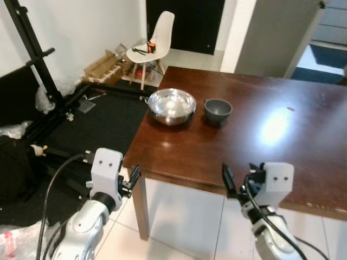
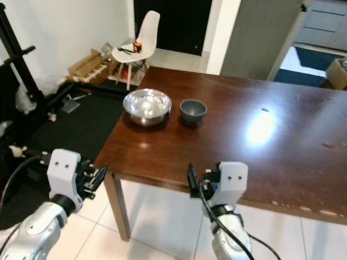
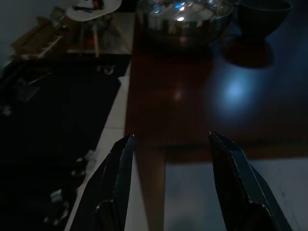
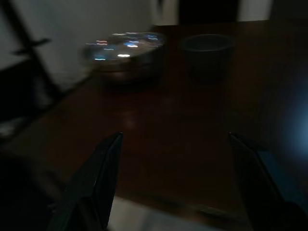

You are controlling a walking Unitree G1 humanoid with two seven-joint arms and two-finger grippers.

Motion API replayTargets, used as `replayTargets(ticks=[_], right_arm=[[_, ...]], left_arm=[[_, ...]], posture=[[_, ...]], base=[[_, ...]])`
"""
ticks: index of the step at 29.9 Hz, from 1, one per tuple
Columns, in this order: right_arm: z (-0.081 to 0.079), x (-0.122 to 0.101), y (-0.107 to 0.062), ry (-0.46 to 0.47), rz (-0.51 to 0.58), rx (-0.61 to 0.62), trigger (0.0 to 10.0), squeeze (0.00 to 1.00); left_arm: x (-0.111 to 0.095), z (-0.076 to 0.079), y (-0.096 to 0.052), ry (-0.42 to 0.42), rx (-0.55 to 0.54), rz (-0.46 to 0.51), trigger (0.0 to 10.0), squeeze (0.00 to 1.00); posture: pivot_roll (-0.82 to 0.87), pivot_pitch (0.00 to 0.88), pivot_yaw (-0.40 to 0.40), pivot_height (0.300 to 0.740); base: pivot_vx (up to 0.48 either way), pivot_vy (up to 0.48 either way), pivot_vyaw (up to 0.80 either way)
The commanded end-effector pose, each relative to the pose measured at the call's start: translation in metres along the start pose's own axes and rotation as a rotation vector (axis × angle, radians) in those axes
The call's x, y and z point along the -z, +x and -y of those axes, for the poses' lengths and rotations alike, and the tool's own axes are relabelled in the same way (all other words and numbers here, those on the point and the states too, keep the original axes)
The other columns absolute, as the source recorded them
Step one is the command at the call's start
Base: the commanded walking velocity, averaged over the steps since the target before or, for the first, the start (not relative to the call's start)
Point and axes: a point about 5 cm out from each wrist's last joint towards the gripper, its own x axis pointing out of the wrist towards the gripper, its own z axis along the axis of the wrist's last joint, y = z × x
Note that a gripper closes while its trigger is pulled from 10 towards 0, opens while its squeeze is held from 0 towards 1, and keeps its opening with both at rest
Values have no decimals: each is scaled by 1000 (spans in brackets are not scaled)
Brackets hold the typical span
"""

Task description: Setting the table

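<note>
While both arms are hovering at the near edge of the dark brown wooden worktop (image 1: 282, 162), the left tool (image 3: 168, 159) and right tool (image 4: 175, 159) are standing apart, empty. Well beyond, the shiny steel bowl (image 1: 172, 105) is sitting just beside the small grey bowl (image 1: 218, 110), near the worktop's left edge.

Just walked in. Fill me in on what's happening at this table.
The robot stands at the near edge of the dark brown wooden table, holding nothing. Its left gripper hovers by the table's near left corner and its right gripper at the near edge, both with jaws open and empty. On the far left part of the table a shiny round steel bowl sits beside a smaller dark grey bowl, apart and untouched.
</note>
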Motion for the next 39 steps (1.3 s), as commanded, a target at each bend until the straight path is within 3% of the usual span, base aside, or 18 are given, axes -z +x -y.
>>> replayTargets(ticks=[1, 7, 17, 32, 39], right_arm=[[-2, -1, 0, 36, -7, -18, 10000, 0], [-2, -1, 1, 83, -14, -16, 10000, 0], [5, -4, 5, 239, -14, 37, 10000, 0], [-1, -4, 6, 246, -45, -17, 10000, 0], [-18, -5, 7, 251, -56, -131, 10000, 0]], left_arm=[[2, 1, -1, -1, 3, -11, 10000, 0], [2, 2, -1, -3, 3, -10, 10000, 0], [3, 4, -1, -4, 8, -17, 10000, 0], [6, 6, -2, -11, 11, -26, 10000, 0], [9, 5, -2, -10, 10, -39, 10000, 0]], posture=[[-57, 0, 77, 740], [-56, 0, 75, 740], [-58, 0, 74, 740], [-57, 0, 70, 740], [-56, 0, 75, 740]], base=[[-315, 0, 0], [-105, 0, 0], [0, 0, 0], [0, 0, 756], [0, 0, 756]])
